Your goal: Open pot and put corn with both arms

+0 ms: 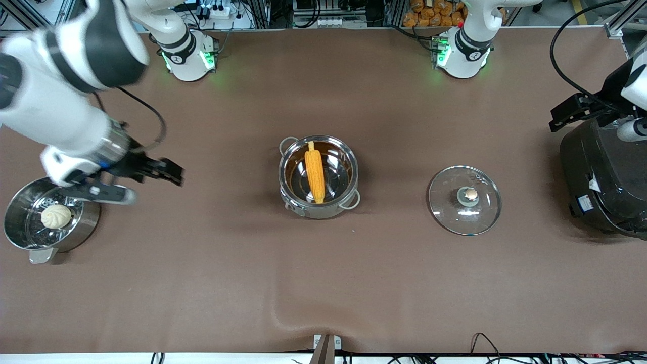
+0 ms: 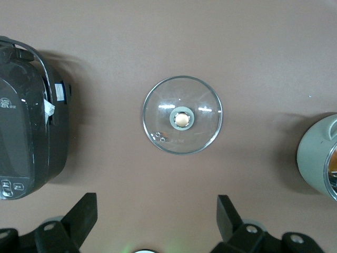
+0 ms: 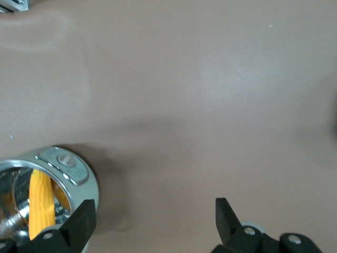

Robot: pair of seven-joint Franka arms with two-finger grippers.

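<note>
The shiny pot [image 1: 318, 205] stands open at the table's middle, and the yellow corn [image 1: 315, 174] lies inside it, reaching from rim to rim. The glass lid [image 1: 465, 199] lies flat on the table toward the left arm's end, knob up. My right gripper [image 1: 169, 172] is open and empty, over bare table between the steamer pot and the pot. My left gripper [image 1: 568, 114] is open and empty, up beside the black cooker. The left wrist view shows the lid [image 2: 182, 121] and the pot's wall [image 2: 316, 158]. The right wrist view shows the pot [image 3: 73, 174] with the corn [image 3: 41, 203].
A steel steamer pot [image 1: 20, 222] holding a pale bun [image 1: 56, 216] stands at the right arm's end. The big black cooker [image 1: 601, 182] stands at the left arm's end and shows in the left wrist view [image 2: 26, 142]. A brown mat covers the table.
</note>
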